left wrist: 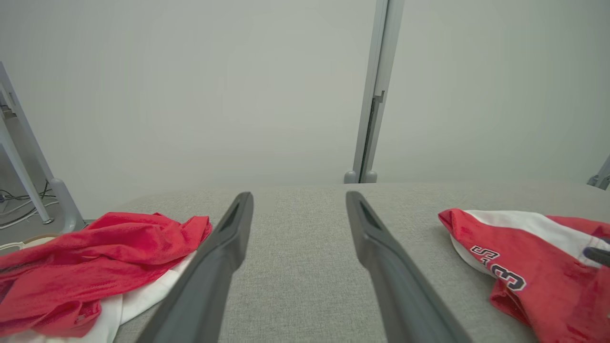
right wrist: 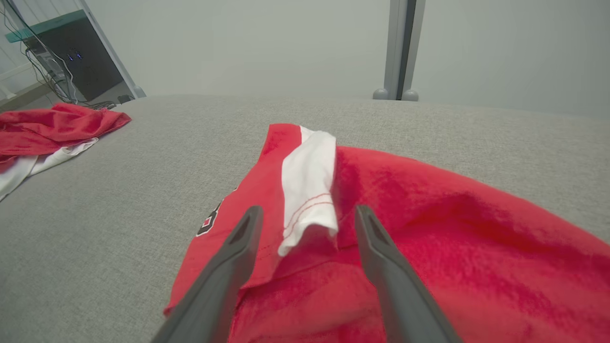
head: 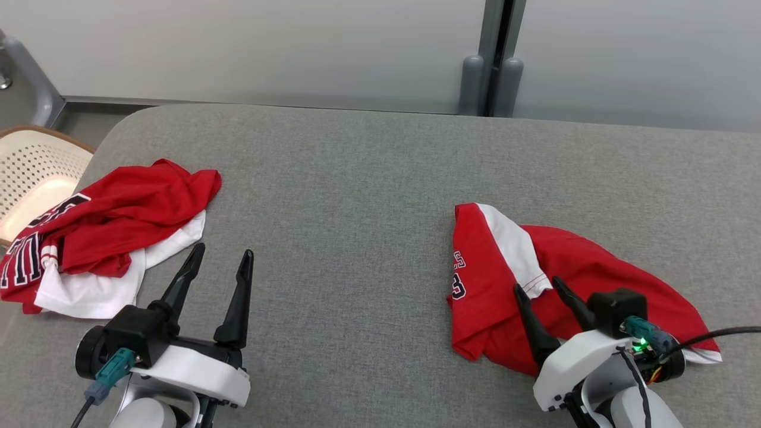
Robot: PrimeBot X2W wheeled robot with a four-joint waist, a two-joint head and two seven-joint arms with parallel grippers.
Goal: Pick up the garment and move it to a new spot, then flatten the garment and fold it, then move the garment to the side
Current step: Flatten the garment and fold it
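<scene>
Grey soft bench (head: 357,196) w/ a pale wall behind.

Head view: the garment (head: 594,267), red w/ a white strip (head: 511,244), sits in a lump near the bench's near right corner. Its long way goes side to side, a bit slanted. The end w/ the white strip & numbers points to the bench's middle. The other end points to the right edge. R gripper (head: 537,284) hangs over it, fingers apart, pinching nothing. L gripper (head: 224,251) is over bare bench by the near edge, fingers apart too, empty. Other red shirt (head: 119,214) lies bunched at the left edge, well apart.

L wrist view: L gripper (left wrist: 299,195) is spread wide, w/ just bench btw the fingers. Garment (left wrist: 538,252) is off to one side, other red shirt (left wrist: 95,247) to the other.

R wrist view: R gripper (right wrist: 309,209) is spread, one finger each side of the white strip's (right wrist: 307,176) end. Can't tell if the tips touch the cloth.

I think nothing is done yet: the garment isn't lifted & lies crumpled. Left to do: grab, move, flatten, fold, put aside.
</scene>
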